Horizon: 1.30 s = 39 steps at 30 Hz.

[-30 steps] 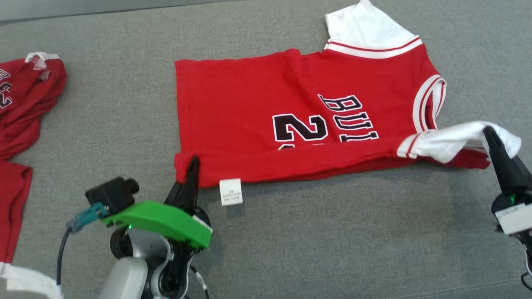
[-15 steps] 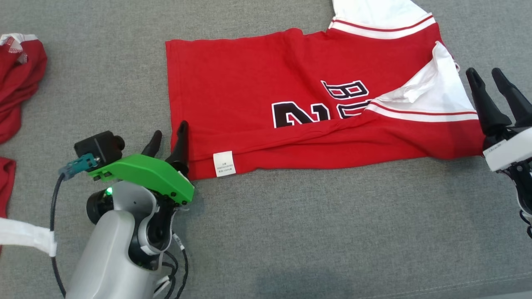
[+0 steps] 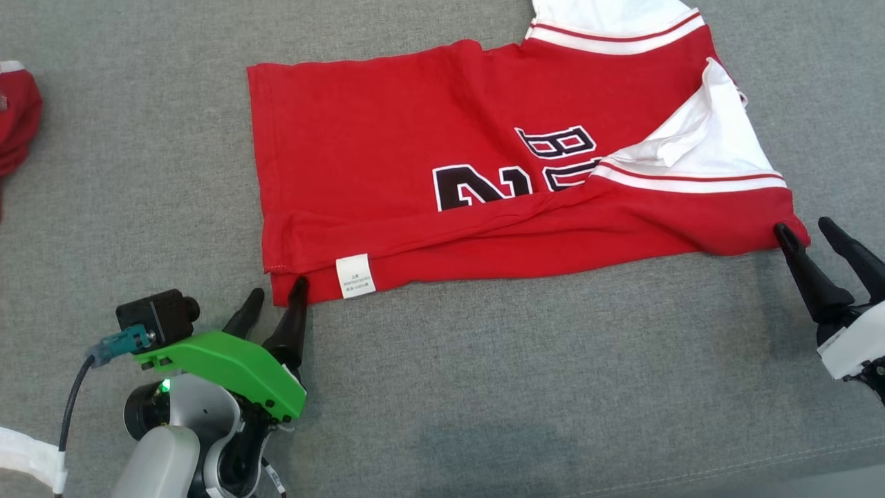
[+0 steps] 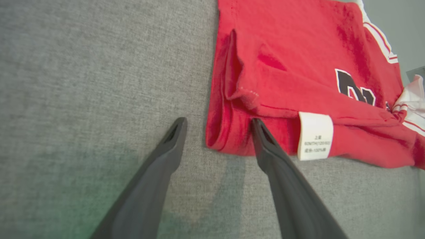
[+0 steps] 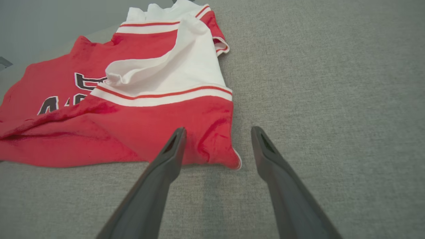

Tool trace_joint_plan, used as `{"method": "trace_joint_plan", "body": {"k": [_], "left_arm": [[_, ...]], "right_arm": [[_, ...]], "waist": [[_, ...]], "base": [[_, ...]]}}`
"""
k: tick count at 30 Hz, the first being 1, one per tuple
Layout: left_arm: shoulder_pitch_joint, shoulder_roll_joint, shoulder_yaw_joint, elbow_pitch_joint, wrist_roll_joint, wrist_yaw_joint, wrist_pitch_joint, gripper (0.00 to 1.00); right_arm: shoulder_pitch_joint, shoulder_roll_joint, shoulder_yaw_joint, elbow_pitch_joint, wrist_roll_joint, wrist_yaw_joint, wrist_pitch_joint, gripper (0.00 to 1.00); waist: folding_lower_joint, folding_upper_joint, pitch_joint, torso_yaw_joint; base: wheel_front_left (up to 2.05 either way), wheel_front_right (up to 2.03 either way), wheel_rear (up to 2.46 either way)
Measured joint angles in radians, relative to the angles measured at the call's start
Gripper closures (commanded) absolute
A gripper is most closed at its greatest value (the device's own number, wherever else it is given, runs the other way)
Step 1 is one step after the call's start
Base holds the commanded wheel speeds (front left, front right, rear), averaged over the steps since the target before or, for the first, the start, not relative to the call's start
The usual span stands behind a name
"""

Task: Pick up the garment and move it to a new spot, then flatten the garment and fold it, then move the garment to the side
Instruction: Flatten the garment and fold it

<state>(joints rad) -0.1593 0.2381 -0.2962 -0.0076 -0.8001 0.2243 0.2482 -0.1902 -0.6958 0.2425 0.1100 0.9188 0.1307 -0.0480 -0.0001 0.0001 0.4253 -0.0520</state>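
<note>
A red short-sleeved cotton jersey (image 3: pixel 387 159) lies spread on the grey woven fabric surface (image 3: pixel 553 387), in the upper middle of the head view. It lies sideways to the robot, with its hem towards the left and its shoulders towards the right.

The near long edge is folded up over the body. This forms a red band that runs the garment's whole length and covers the lower part of the black, white-outlined lettering (image 3: pixel 484 194). The fold is not crisp, and soft creases cross it diagonally near the middle.

A white sleeve with red-and-white striped trim (image 3: pixel 705 138) lies turned in over the chest, a little rumpled. The other white sleeve runs off the top of the head view. A small white care label (image 3: pixel 355 276) with fine print sticks out from the near edge by the hem corner. That corner shows layers that do not quite line up.

The left gripper (image 3: pixel 277 288) sits at the near hem corner with its two dark fingers spread apart, clamping nothing. In the left wrist view one fingertip overlaps the garment's edge and the other is over bare grey fabric.

The right gripper (image 3: pixel 803 226) is at the near shoulder corner, its jaws likewise wide and empty. In the right wrist view the red corner lies between its fingers.

Another bunched red cloth (image 3: pixel 17 117) shows at the far left edge of the head view, well apart from the jersey.
</note>
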Motion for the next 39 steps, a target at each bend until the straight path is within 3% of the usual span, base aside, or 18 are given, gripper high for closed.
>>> {"method": "trace_joint_plan", "body": {"k": [6, 9, 10, 13, 14, 15, 16, 20, 23, 26, 32, 39], "left_arm": [[-0.067, 0.001, -0.015, 0.053, -0.001, -0.019, 0.022, 0.0], [-0.094, -0.003, -0.026, 0.079, -0.002, -0.038, 0.023, 0.82], [-0.101, -0.006, -0.026, 0.087, -0.004, -0.046, 0.023, 1.0], [-0.119, -0.012, -0.033, 0.109, -0.017, -0.077, 0.021, 1.0], [-0.122, -0.02, -0.039, 0.112, -0.022, -0.086, 0.022, 1.0], [-0.122, -0.021, -0.041, 0.113, -0.03, -0.098, 0.024, 1.0], [-0.121, -0.022, -0.044, 0.113, -0.042, -0.11, 0.031, 1.0], [-0.092, -0.034, -0.065, 0.094, -0.088, -0.147, 0.071, 1.0], [-0.052, -0.011, -0.081, 0.036, -0.108, -0.165, 0.116, 1.0], [0.015, 0.039, -0.082, -0.078, -0.142, -0.168, 0.178, 1.0], [0.163, 0.147, -0.067, -0.297, -0.196, -0.133, 0.288, 1.0], [0.253, 0.17, -0.063, -0.305, -0.223, -0.112, 0.305, 1.0]], "right_arm": [[-0.039, 0.033, 0.005, 0.014, 0.002, 0.0, 0.034, 0.0], [-0.05, 0.035, 0.013, 0.016, 0.004, 0.0, 0.044, 0.0], [-0.052, 0.035, 0.017, 0.016, 0.008, 0.0, 0.048, 0.0], [-0.057, 0.028, 0.036, 0.013, 0.018, 0.0, 0.055, 0.0], [-0.059, 0.022, 0.042, 0.012, 0.023, 0.0, 0.055, 0.5], [-0.06, 0.013, 0.05, 0.01, 0.026, 0.0, 0.055, 0.91], [-0.06, 0.004, 0.056, 0.009, 0.034, 0.0, 0.054, 1.0], [-0.053, -0.049, 0.075, 0.0, 0.056, 0.0, 0.053, 1.0], [-0.017, -0.122, 0.092, -0.03, 0.088, 0.0, 0.086, 1.0], [0.041, -0.215, 0.09, -0.093, 0.155, 0.0, 0.135, 1.0], [0.207, -0.388, 0.032, -0.138, 0.276, 0.001, 0.217, 1.0], [0.307, -0.413, 0.021, -0.137, 0.313, 0.001, 0.246, 1.0]], "waist": [[0.0, 0.0, 0.041, 0.007], [0.0, 0.0, 0.054, 0.016], [0.0, 0.0, 0.057, 0.02], [0.0, 0.0, 0.061, 0.029], [0.0001, 0.0, 0.059, 0.031], [0.0, 0.0, 0.056, 0.033], [0.0, 0.0, 0.051, 0.034], [0.0, 0.0, 0.027, 0.038], [0.0, 0.0, 0.005, 0.041], [0.0001, 0.0, -0.017, 0.044], [0.0001, 0.0, -0.032, 0.053], [0.0, -0.0001, -0.012, 0.056]], "base": [[0.0, 0.0, 0.0], [0.0, 0.0, 0.0], [0.0, 0.0, 0.0], [0.0, 0.0, 0.0], [0.0, 0.0, 0.0], [0.0, 0.0, 0.0], [0.0, 0.0, 0.0], [0.0, 0.0, 0.0], [0.0, 0.0, 0.0], [0.0, 0.0, 0.0], [0.0, 0.0, 0.0], [0.0, 0.0, 0.0]]}}
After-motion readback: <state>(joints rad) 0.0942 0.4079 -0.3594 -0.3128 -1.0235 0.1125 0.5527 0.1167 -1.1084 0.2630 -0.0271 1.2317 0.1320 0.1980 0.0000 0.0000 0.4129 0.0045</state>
